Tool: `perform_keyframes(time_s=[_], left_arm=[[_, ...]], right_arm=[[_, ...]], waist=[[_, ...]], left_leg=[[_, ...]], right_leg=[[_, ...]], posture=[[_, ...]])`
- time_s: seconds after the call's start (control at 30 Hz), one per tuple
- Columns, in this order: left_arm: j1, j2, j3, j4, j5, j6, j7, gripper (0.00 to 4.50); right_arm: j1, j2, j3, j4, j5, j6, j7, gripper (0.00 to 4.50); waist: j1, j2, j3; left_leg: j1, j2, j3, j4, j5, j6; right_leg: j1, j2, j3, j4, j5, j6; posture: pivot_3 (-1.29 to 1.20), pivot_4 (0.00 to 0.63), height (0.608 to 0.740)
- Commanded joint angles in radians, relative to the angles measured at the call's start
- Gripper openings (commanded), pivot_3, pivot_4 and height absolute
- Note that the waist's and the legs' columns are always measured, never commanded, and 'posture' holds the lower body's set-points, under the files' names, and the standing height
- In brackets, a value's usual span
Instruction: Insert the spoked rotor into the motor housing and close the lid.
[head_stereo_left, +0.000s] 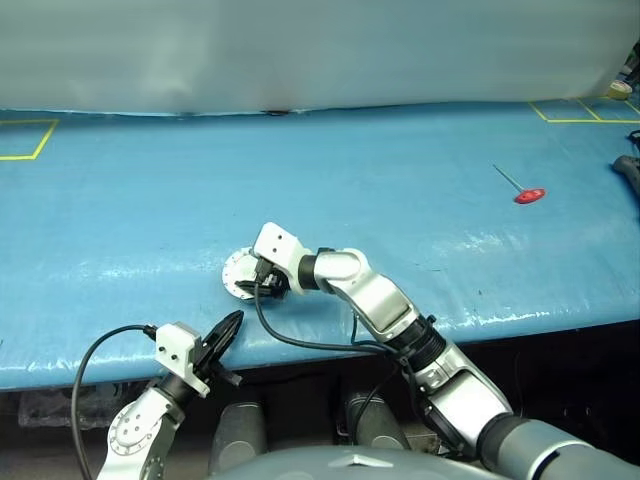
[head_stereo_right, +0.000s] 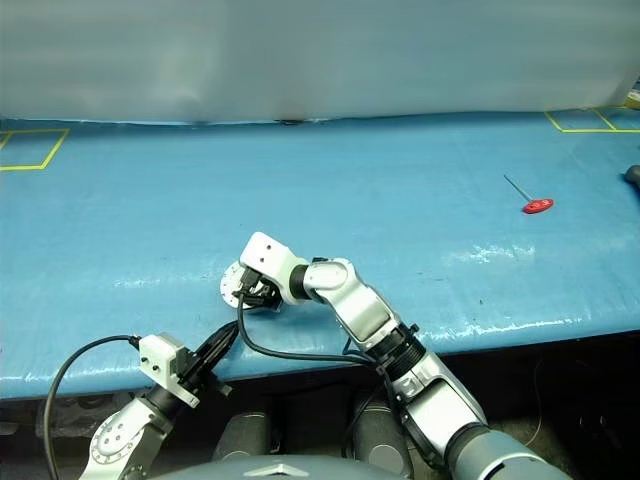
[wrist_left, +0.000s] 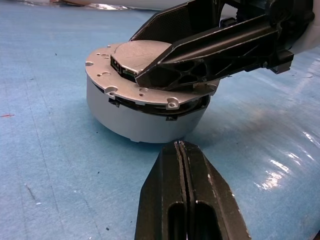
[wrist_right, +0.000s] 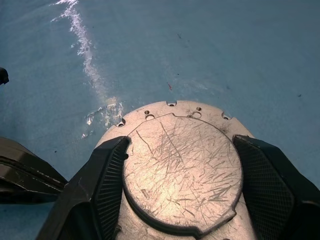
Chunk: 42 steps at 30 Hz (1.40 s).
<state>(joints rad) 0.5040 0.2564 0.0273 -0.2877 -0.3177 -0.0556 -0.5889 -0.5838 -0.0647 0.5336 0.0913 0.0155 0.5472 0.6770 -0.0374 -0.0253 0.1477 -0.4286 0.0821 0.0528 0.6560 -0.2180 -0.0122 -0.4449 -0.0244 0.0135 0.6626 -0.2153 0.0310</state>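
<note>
In the head views the right gripper (head_stereo_left: 268, 283) covers the right part of the lid (head_stereo_left: 237, 268); a broad pale crescent of it shows on the left. The motor housing (wrist_left: 145, 122) beneath it is closed over, so its inside cannot be seen, and the spoked rotor cannot be made out. A dark object (head_stereo_left: 627, 172) at the table's (head_stereo_left: 400, 200) far right is cut off by the edge and cannot be identified. The lid's near rim runs off the right wrist view.
</note>
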Motion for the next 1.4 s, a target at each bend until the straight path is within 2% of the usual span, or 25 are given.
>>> perform_keyframes(time_s=[0.03, 0.43, 1.0, 1.4], left_arm=[[0.004, 0.000, -0.007, -0.023, -0.008, -0.007, 0.003, 0.00], [0.004, 0.000, -0.012, -0.027, -0.011, -0.001, 0.004, 0.00], [0.002, 0.001, -0.023, -0.021, -0.018, 0.003, 0.002, 0.00], [0.003, 0.002, -0.027, -0.013, -0.018, 0.002, -0.003, 0.00]], right_arm=[[-0.021, 0.021, -0.011, 0.006, 0.004, -0.034, 0.005, 3.04], [0.018, 0.033, -0.030, 0.100, 0.021, -0.149, 0.041, 3.04], [-0.097, 0.012, 0.009, 0.137, -0.011, -0.094, 0.162, 3.04], [-0.163, 0.024, -0.037, 0.218, 0.011, -0.082, 0.209, 3.04]], waist=[[0.000, 0.000, 0.000], [0.000, 0.000, 0.000], [0.001, 0.000, 0.000], [0.000, 0.000, 0.000]], left_leg=[[0.000, 0.000, 0.000, 0.000, 0.000, 0.000], [0.000, 0.000, 0.000, 0.000, 0.000, 0.000], [0.000, 0.000, 0.000, 0.000, 0.000, 0.000], [0.000, 0.000, 0.000, 0.000, 0.000, 0.000]], right_leg=[[0.000, 0.000, 0.000, 0.000, 0.000, 0.000], [0.000, 0.000, 0.000, 0.000, 0.000, 0.000], [0.000, 0.000, 0.000, 0.000, 0.000, 0.000], [0.000, 0.000, 0.000, 0.001, 0.000, 0.000]], posture=[[0.00, 0.150, 0.740], [0.00, 0.150, 0.740], [0.00, 0.150, 0.740], [0.00, 0.150, 0.740]])
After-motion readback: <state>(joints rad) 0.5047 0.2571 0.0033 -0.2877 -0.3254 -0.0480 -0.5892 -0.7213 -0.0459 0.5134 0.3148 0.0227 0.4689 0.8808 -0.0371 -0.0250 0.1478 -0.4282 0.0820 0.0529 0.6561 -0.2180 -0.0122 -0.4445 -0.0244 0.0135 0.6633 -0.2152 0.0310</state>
